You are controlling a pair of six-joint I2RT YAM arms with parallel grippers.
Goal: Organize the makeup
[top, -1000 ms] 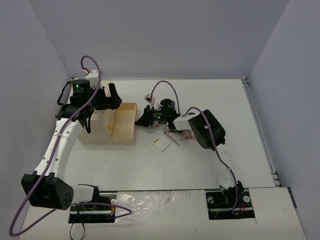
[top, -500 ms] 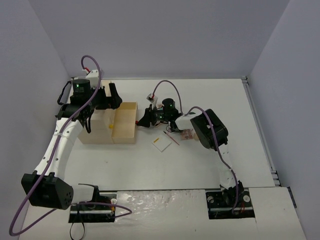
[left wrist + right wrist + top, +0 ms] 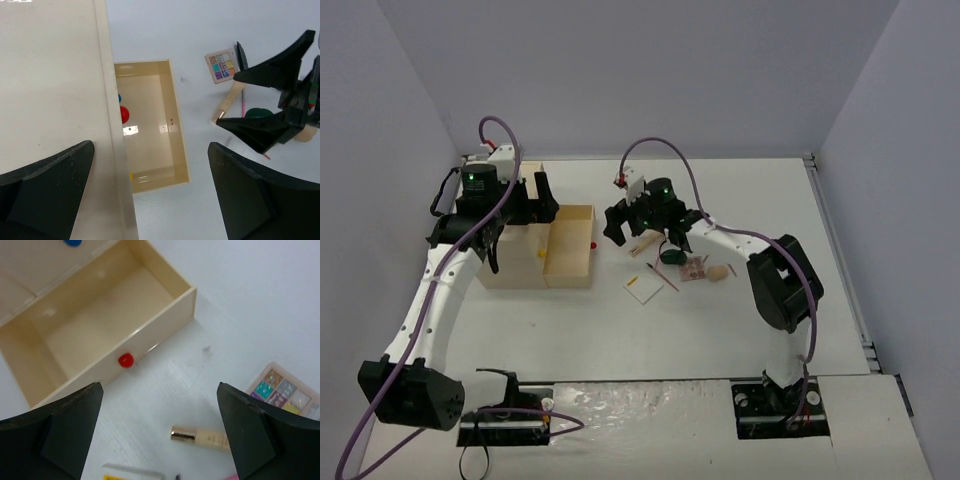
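The makeup lies in a loose cluster on the table right of the drawer. It holds a colourful square palette point(image 3: 284, 390) point(image 3: 222, 65), a beige tube with a gold cap point(image 3: 202, 438) point(image 3: 229, 99), a dark green compact point(image 3: 258, 113), a pink pencil point(image 3: 666, 277), a white card point(image 3: 643, 288) and a beige sponge point(image 3: 718, 271). My right gripper point(image 3: 624, 221) point(image 3: 159, 395) hovers open above the table between the drawer front and the tube, holding nothing. Over the box's right edge, my left gripper point(image 3: 531, 195) point(image 3: 150, 200) is open and empty.
The beige wooden box point(image 3: 510, 262) point(image 3: 50, 75) sits at the left. Its pulled-out drawer point(image 3: 570, 246) point(image 3: 100, 325) shows nothing inside and carries a red knob point(image 3: 125, 360) point(image 3: 593, 243). A blue knob point(image 3: 73, 242) shows on the box. The enclosure walls rise behind and to both sides.
My right gripper has opened wide and lifted back from the drawer front, uncovering the red knob. The right arm has stretched out. The left arm has barely shifted.
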